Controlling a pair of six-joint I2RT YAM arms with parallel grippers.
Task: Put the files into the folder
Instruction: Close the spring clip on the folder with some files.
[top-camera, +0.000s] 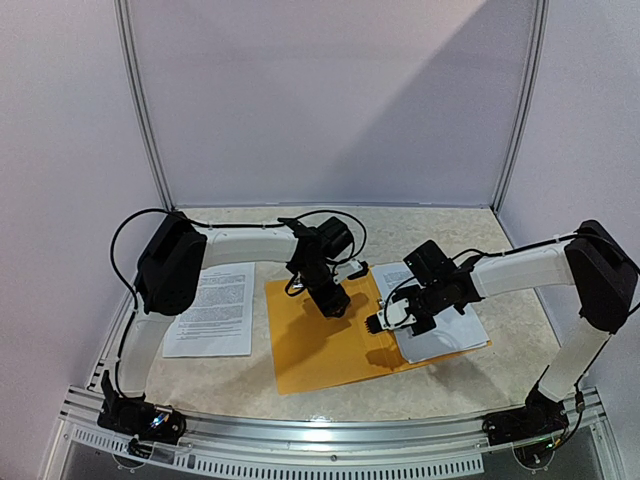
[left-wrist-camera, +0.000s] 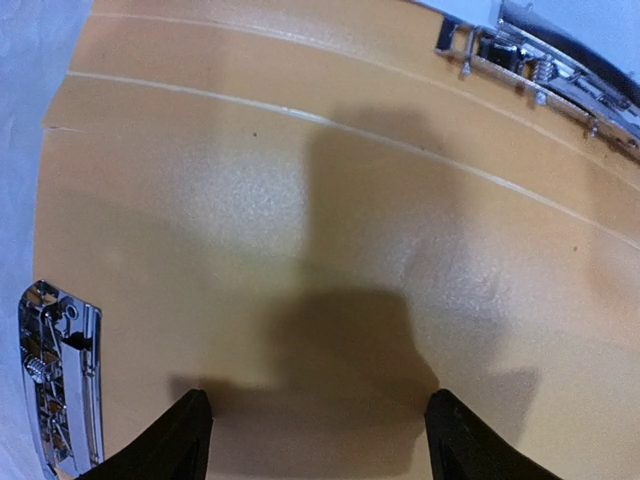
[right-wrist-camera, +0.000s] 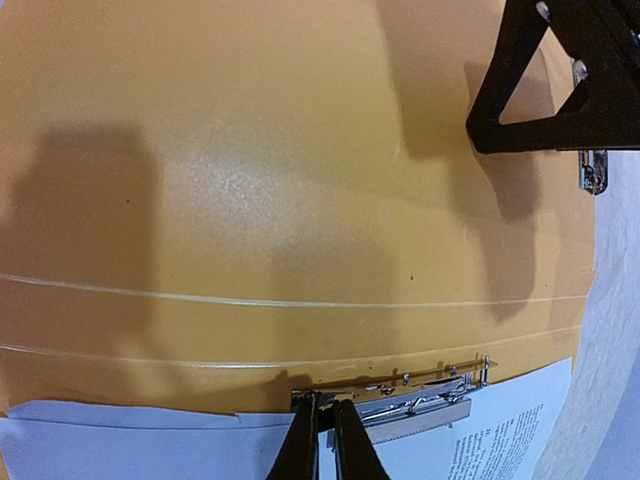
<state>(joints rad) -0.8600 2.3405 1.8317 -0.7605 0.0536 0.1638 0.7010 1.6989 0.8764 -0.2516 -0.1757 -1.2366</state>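
The left arm rises from its base, folds at the elbow and reaches in over the folder (top-camera: 320, 360), its wrist bent so the left gripper (left-wrist-camera: 322, 445) points straight down at the folder's bare left half. Its jaws stand wide apart with nothing between them, hanging just above the orange surface.

The right arm comes in from the other side, forearm stretched low across the folder's right half. The right gripper (right-wrist-camera: 326, 445) is squeezed together, fingertips all but touching, at the near end of the metal clip (right-wrist-camera: 410, 402). Whether it actually nips a part of the clip cannot be told from the wrist view.

The folder lies opened flat on the table (top-camera: 420, 225), between the two arms. Its long axis runs left to right, slightly skewed, and its crease lines run away from the arm bases.

The files (top-camera: 445, 325) rest on the folder's right half, printed side up, with their edge at the clip. One loose sheet (top-camera: 212, 310) lies on the table just left of the folder, long axis pointing away from the bases.
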